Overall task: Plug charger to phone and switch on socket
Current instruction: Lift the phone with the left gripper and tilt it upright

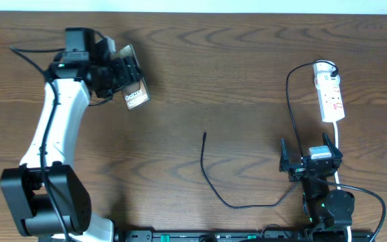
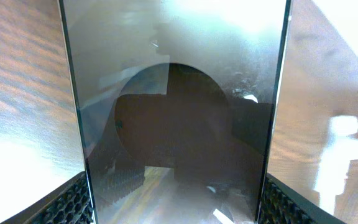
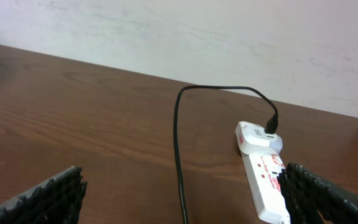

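My left gripper (image 1: 116, 74) is shut on the brown-bronze phone (image 1: 134, 94) at the far left and holds it tilted above the table. In the left wrist view the phone's glossy face (image 2: 179, 93) fills the frame between both fingers (image 2: 176, 199). The thin black charger cable (image 1: 210, 181) lies on the table; its free plug tip (image 1: 205, 134) points away at mid-table. The cable's other end enters the adapter on the white socket strip (image 1: 330, 93) at the far right. My right gripper (image 1: 309, 161) is open and empty near the front edge. The cable (image 3: 178, 149) and socket (image 3: 263, 180) lie ahead of it.
The socket's white cord (image 1: 338, 144) runs toward the front beside my right arm. A pale wall (image 3: 229, 37) rises behind the table's far edge. Thick black robot cables (image 1: 368, 195) loop at the front right.
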